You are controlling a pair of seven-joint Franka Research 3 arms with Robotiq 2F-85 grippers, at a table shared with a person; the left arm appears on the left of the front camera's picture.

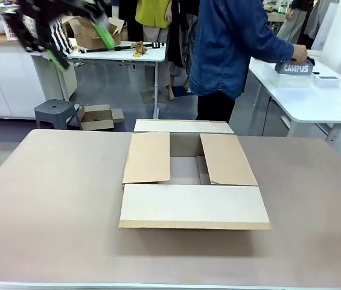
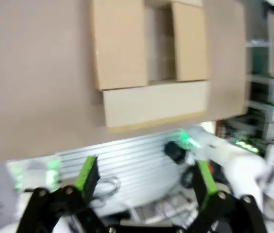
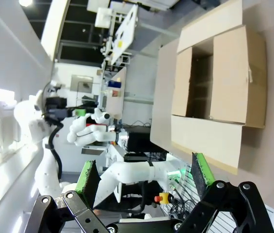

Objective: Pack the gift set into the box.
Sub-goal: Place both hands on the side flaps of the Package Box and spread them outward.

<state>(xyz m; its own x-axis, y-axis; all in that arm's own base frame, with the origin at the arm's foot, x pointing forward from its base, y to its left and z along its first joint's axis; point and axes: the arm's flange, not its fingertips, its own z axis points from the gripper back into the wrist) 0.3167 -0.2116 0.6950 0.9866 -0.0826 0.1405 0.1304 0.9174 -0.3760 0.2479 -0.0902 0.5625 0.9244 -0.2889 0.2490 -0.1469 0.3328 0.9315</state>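
A broad brown table (image 1: 49, 205) carries the box (image 1: 191, 205) at its centre, the front and back flaps folded outward, the left and right ones inward. The two long flaps lie at 12 and 6 o'clock and the two short ones at 9 and 3 o'clock. Between them the opening shows the carton's bare cardboard floor and inner walls.

At 1 o'clock beyond the box, a person (image 1: 230, 48) in a blue top stands turned toward a white side table (image 1: 315, 103) at 2 o'clock. There the person's hand (image 1: 300, 54) rests on a grey item printed CAMPUS (image 1: 295, 67). Beneath it sits what looks like the gift set (image 1: 291, 80), a pale tray whose contents are too small to make out, well apart from the box.

The left hand (image 1: 79, 45) hangs blurred and high at 10 o'clock, green pads spread apart with nothing between them. In its own wrist view, the right hand (image 3: 145, 175) is likewise spread wide and holds nothing, with the box off at 1 o'clock.

On the floor at 11 o'clock, a small open carton (image 1: 98, 116) lies beside a grey stool (image 1: 54, 112).
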